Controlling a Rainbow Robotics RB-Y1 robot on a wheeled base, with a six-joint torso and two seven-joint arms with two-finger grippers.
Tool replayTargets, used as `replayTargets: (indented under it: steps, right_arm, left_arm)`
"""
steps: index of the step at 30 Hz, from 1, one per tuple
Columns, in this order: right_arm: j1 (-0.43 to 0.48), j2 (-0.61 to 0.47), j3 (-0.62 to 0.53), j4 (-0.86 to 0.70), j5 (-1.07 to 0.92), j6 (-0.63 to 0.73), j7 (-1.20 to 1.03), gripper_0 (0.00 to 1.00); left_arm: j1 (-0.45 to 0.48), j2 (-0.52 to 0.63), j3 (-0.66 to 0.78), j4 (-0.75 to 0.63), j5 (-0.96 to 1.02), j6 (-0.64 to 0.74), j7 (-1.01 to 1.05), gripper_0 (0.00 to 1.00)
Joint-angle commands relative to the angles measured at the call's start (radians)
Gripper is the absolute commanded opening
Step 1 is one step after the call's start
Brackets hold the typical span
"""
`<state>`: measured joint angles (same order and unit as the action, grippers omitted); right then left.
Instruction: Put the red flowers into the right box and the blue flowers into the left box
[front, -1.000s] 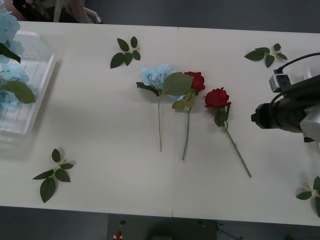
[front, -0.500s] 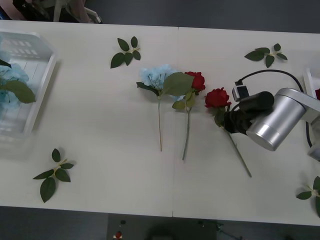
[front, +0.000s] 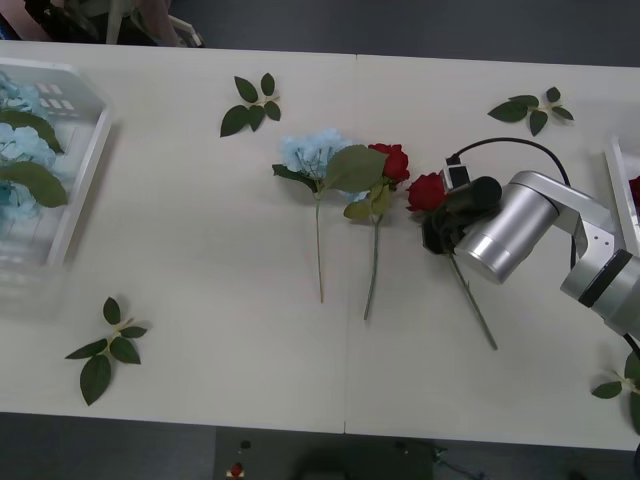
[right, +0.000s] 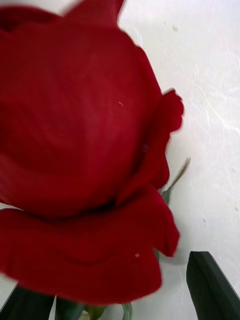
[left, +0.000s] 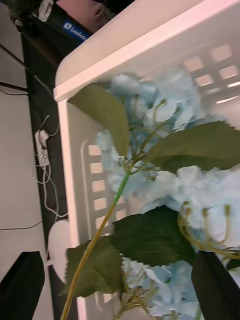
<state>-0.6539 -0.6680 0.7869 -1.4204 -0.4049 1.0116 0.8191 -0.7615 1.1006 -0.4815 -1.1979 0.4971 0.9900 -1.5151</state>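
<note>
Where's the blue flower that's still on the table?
Front view: the loose blue flower lies mid-table, bloom away from the robot, its big leaf overlapping the red rose on its right.

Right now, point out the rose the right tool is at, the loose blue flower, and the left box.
rose (front: 427, 191): front view, on its bloom.
blue flower (front: 308, 150): front view, on its bloom.
left box (front: 84, 178): front view, on its right rim.

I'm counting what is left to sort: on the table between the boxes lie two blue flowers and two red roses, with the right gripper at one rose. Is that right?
Not quite. The front view shows one blue flower on the open table, not two. The two red roses do lie there, with the right gripper at the right-hand one.
</note>
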Motion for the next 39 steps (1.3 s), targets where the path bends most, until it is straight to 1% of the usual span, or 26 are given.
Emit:
replayTargets:
  steps: [1,3,4,5,6,7,8,9,11,13,14,15,18,19,21,22,24,25,27,28,30,33,34,35,37,39]
  right_arm:
    - [-0.029,0.019,0.028,0.078,0.014,-0.039,0.032,0.75]
    - [-0.033,0.027,0.032,0.106,0.014,-0.051,0.037,0.64]
    - [-0.035,0.03,0.032,0.121,0.014,-0.057,0.04,0.51]
    - [-0.038,0.031,0.032,0.13,0.012,-0.057,0.043,0.41]
    - [-0.039,0.034,0.032,0.141,0.012,-0.057,0.046,0.28]
    - [-0.043,0.034,0.032,0.144,0.012,-0.057,0.046,0.22]
    - [-0.044,0.034,0.032,0.15,0.011,-0.057,0.051,0.08]
    - [-0.046,0.034,0.032,0.15,0.009,-0.056,0.052,0.0]
    - [-0.046,0.031,0.032,0.15,0.009,-0.054,0.054,0.0]
    - [-0.047,0.027,0.032,0.15,-0.002,-0.053,0.057,0.0]
    - [-0.047,0.024,0.032,0.15,-0.005,-0.053,0.057,0.0]
    - [-0.05,0.018,0.032,0.15,-0.012,-0.053,0.06,0.0]
    - [-0.061,-0.009,0.028,0.141,-0.029,-0.054,0.06,0.0]
    - [-0.061,-0.018,0.022,0.135,-0.031,-0.054,0.058,0.0]
    - [-0.061,-0.065,-0.014,0.09,-0.071,-0.053,0.055,0.0]
    - [-0.061,-0.085,-0.025,0.078,-0.089,-0.053,0.061,0.0]
    - [-0.062,-0.177,-0.067,0.014,-0.166,-0.045,0.068,0.0]
    - [-0.062,-0.205,-0.08,-0.003,-0.186,-0.037,0.072,0.0]
    - [-0.066,-0.318,-0.12,-0.069,-0.27,-0.002,0.088,0.0]
    - [-0.067,-0.343,-0.129,-0.081,-0.293,0.01,0.094,0.0]
    - [-0.069,-0.45,-0.173,-0.115,-0.374,0.044,0.155,0.0]
    - [-0.069,-0.545,-0.209,-0.114,-0.437,0.064,0.238,0.0]
    - [-0.07,-0.593,-0.219,-0.092,-0.45,0.079,0.299,0.0]
    - [-0.069,-0.605,-0.224,-0.083,-0.448,0.081,0.316,0.0]
    - [-0.07,-0.636,-0.236,-0.032,-0.414,0.082,0.399,0.0]
    - [-0.069,-0.636,-0.255,0.017,-0.368,0.079,0.44,0.0]
  left_arm:
    - [-0.007,0.108,0.007,-0.143,0.207,-0.005,-0.039,0.88]
    - [-0.007,0.154,0.017,-0.21,0.386,0.007,-0.063,0.88]
    - [-0.007,0.173,0.034,-0.247,0.523,0.038,-0.06,0.88]
    - [-0.007,0.171,0.05,-0.262,0.61,0.056,-0.059,0.88]
    - [-0.007,0.154,0.069,-0.279,0.701,0.081,-0.05,0.88]
    - [-0.007,0.137,0.075,-0.284,0.735,0.088,-0.046,0.88]
    - [-0.007,0.085,0.076,-0.293,0.758,0.087,-0.017,0.88]
    - [-0.009,0.035,0.078,-0.293,0.741,0.082,0.023,0.88]
    - [-0.009,-0.044,0.076,-0.287,0.699,0.078,0.061,0.88]
    - [-0.009,-0.171,0.076,-0.272,0.601,0.078,0.096,0.94]
    - [-0.007,-0.206,0.076,-0.27,0.569,0.078,0.096,0.95]
    - [-0.009,-0.265,0.076,-0.269,0.514,0.078,0.095,0.96]
    - [-0.01,-0.397,0.061,-0.265,0.425,0.076,0.101,0.96]
    - [-0.01,-0.418,0.055,-0.265,0.414,0.076,0.102,0.96]
    - [-0.01,-0.487,0.032,-0.265,0.386,0.072,0.112,0.96]
    - [-0.01,-0.502,0.024,-0.265,0.383,0.072,0.116,0.96]
    - [-0.01,-0.545,-0.012,-0.265,0.376,0.045,0.156,0.97]
    - [-0.01,-0.555,-0.025,-0.264,0.373,0.033,0.168,0.96]
    - [-0.01,-0.585,-0.069,-0.25,0.33,-0.01,0.217,0.96]
    - [-0.01,-0.593,-0.08,-0.242,0.319,-0.022,0.23,0.96]
    - [-0.021,-0.627,-0.12,-0.181,0.305,-0.088,0.243,0.96]
    - [-0.048,-0.66,-0.169,-0.097,0.304,-0.154,0.243,0.96]
    - [-0.07,-0.688,-0.201,-0.028,0.304,-0.203,0.243,0.96]
    - [-0.076,-0.696,-0.209,-0.006,0.305,-0.221,0.243,0.96]
    - [-0.099,-0.728,-0.243,0.077,0.31,-0.315,0.243,0.96]
    - [-0.113,-0.745,-0.263,0.121,0.311,-0.375,0.243,0.96]
